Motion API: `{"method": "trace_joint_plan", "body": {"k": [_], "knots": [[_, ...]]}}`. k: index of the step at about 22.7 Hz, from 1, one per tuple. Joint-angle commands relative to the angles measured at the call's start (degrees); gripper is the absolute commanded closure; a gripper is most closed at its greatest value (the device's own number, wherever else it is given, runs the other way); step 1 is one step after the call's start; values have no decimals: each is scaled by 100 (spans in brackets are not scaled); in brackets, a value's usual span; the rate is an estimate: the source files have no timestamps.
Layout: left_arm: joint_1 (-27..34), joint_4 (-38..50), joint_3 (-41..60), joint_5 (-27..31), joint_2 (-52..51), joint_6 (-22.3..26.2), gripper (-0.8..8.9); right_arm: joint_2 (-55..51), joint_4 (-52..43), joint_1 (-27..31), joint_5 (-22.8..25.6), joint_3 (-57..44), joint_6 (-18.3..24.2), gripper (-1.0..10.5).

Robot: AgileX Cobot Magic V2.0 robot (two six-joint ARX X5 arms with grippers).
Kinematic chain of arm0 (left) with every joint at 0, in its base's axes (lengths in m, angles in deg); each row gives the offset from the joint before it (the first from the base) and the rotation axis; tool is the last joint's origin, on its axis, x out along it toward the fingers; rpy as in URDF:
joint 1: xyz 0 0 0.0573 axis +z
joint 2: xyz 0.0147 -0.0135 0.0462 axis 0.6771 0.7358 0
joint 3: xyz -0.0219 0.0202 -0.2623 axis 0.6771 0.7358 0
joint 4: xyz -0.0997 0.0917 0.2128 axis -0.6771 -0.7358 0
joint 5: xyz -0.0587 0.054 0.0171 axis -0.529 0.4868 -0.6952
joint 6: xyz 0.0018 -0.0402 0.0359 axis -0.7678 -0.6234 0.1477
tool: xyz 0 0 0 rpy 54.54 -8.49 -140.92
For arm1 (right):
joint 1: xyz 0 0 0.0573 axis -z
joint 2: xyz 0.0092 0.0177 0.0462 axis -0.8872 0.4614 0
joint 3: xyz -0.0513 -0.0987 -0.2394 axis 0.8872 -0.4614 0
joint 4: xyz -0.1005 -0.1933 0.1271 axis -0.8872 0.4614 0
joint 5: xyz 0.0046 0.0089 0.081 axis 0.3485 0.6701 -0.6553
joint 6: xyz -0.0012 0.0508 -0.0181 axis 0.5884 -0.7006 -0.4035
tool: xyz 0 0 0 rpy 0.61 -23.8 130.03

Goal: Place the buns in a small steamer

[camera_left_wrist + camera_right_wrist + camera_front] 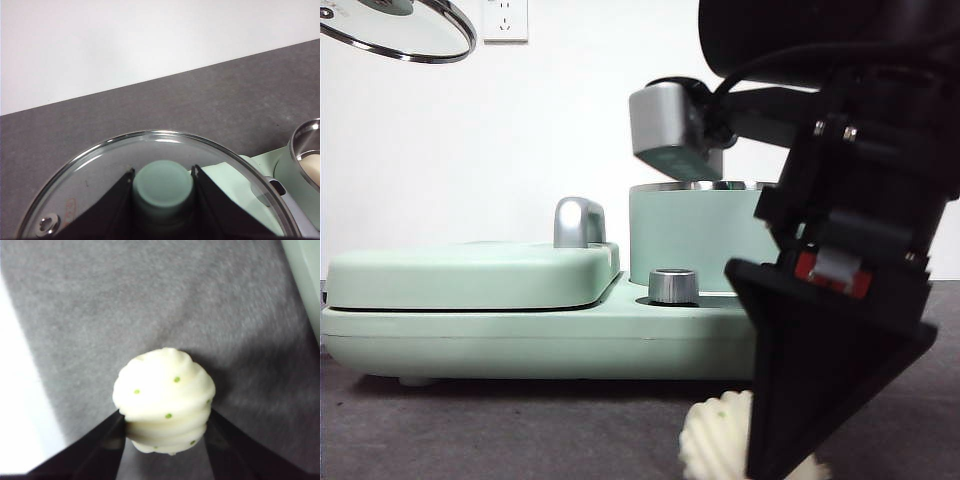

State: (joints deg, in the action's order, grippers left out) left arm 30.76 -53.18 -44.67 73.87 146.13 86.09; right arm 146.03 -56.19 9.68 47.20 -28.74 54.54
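Nearest the front camera, the right tool (790,440) reaches down to the grey surface (520,430), big and dark, with its two black jaws closing in on either side of the ridged bun (164,399), a cream-white shell shape with tiny green flecks that sits on the surface between them. Only the upper part of this bun shows in the front view, just beside the tool's tip. Behind the tool stands the small steamer (695,240), a mint-green pot with a steel rim, uncovered, seated at one end of a long green appliance base beside a chrome dial (672,286) and the flat lidded grill plate (470,275). The left tool (162,187) is held high and well apart from the right one, its jaws clamped on the green knob (163,186) of the glass lid (100,165). Past that lid's rim, the steamer's open mouth shows the smooth bun (311,167) lying inside.
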Motion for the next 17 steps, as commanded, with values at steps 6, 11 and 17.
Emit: {"method": "trace_joint_plan", "body": {"k": [6, 11, 17], "knots": [[-11, 166, -166, 2, 31, 44, 803, -1110, 2356, -9, 28, 1403, -1685, 731], [-11, 11, -166, 2, 31, 44, 803, -1128, 3650, 345, 50, 2957, -2170, 731], [-11, -26, -166, 2, 31, 44, 803, -544, 3689, 988, 46, 3978, -1923, 730]]}}
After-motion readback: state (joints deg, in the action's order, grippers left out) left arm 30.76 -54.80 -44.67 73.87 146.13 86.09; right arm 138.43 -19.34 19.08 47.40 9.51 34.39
